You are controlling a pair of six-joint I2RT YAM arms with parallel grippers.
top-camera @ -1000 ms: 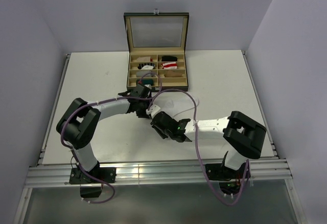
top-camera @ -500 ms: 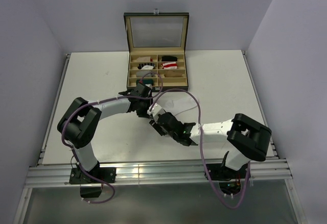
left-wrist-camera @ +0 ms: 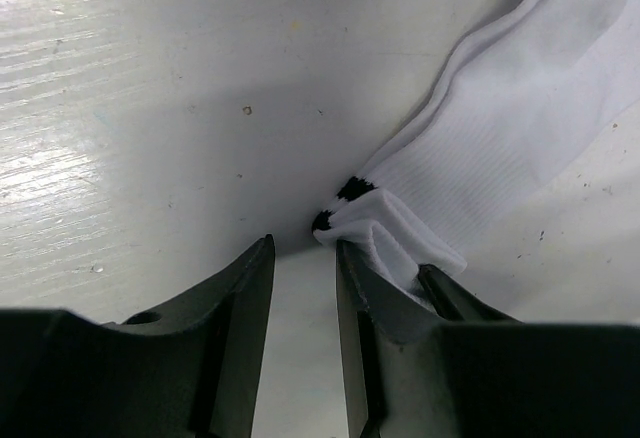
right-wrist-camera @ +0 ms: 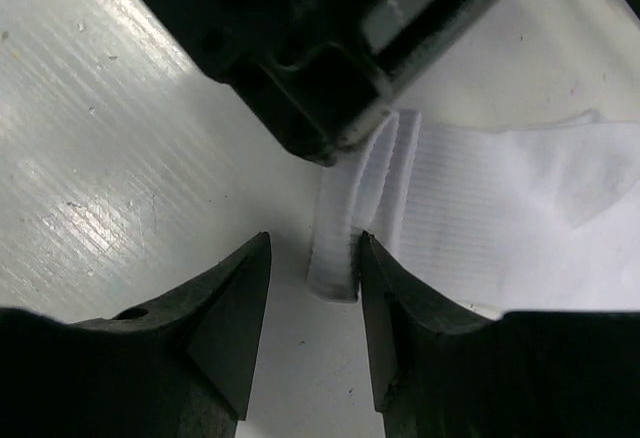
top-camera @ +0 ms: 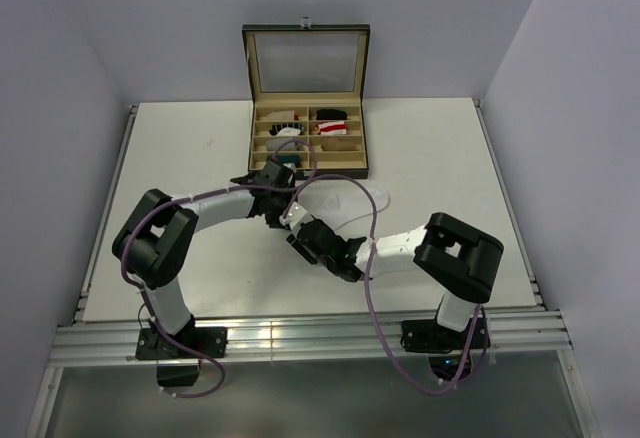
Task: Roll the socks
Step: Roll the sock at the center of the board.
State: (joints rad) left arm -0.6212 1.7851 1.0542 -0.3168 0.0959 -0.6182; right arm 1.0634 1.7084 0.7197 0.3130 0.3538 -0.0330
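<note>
Tabletop (right-wrist-camera: 120, 138): sock's (right-wrist-camera: 480, 198) folded edge sits inside right gripper (right-wrist-camera: 314, 246).

left gripper (left-wrist-camera: 300, 255) crowds sock (left-wrist-camera: 500, 138), box (top-camera: 306, 171) beyond

No words, numbers or signs could be read in any view. The white sock (left-wrist-camera: 500, 138) had only small black marks at its cuff, and they were not letters. The open box (top-camera: 305, 30) was too small to make out any label on it.
</note>
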